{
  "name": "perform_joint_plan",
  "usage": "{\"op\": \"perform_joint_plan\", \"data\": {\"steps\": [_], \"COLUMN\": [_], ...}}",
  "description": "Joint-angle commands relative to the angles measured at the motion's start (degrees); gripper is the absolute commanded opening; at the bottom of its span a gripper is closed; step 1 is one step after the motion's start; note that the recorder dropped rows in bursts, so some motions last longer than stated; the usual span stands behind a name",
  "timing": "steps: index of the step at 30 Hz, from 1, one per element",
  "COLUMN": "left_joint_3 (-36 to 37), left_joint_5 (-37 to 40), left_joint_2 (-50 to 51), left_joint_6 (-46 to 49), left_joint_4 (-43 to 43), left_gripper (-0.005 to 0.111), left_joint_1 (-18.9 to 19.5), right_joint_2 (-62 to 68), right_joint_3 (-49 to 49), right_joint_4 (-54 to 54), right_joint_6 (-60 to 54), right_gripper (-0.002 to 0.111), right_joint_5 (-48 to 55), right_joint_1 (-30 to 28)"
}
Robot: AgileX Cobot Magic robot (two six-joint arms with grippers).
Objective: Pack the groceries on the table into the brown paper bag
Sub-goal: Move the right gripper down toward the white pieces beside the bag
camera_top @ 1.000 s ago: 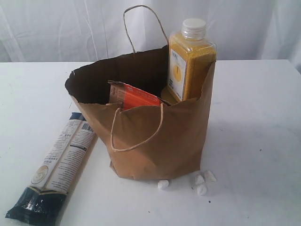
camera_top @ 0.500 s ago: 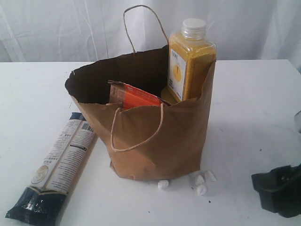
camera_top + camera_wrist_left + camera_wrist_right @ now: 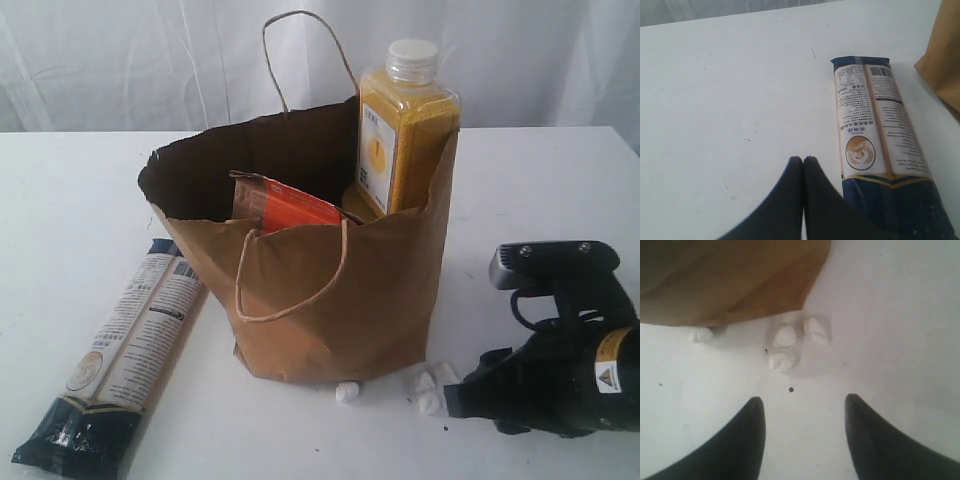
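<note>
On the table [image 3: 560, 190], the brown paper bag [image 3: 330, 300] stands upright with its mouth open. Inside it, at the right rear corner, the yellow-grain bottle [image 3: 405, 130] stands upright, its white cap above the rim. A brown pouch [image 3: 290, 208] with an orange label leans inside, near the front wall. Just left of the bag, the long packet [image 3: 120, 350] lies flat. The left gripper [image 3: 803, 162] is beside the packet's dark end, fingers pressed together on nothing. Right of the bag's base, the right gripper [image 3: 804, 405] sits low with its jaws apart and empty, facing a few small white lumps [image 3: 790, 342] beside the bag's corner.
</note>
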Motion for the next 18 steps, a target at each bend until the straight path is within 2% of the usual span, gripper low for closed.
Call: {"op": "perform_joint_plan", "data": {"steps": [1,15,18], "left_joint_3": [0.21,0.21,0.21], "left_joint_5": [0.12,0.12,0.12], "left_joint_2": [-0.27,-0.27,-0.27], "left_joint_6": [0.0,0.0,0.0], "left_joint_4": [-0.45,-0.45,-0.45], "left_gripper": [0.0,0.0,0.0], "left_joint_1": [0.13,0.13,0.13], "right_joint_2": [6.05,18.64,21.95], "right_joint_3": [-0.68,-6.97,-8.31], "right_joint_4": [3.96,7.19,7.19], "right_joint_6": [-6.91,-18.07,-19.23], "right_gripper": [0.046,0.046,0.046], "right_joint_5": [-4.23,-6.16,-7.39], "right_joint_1": [-3.23,-4.29,-6.14]}}
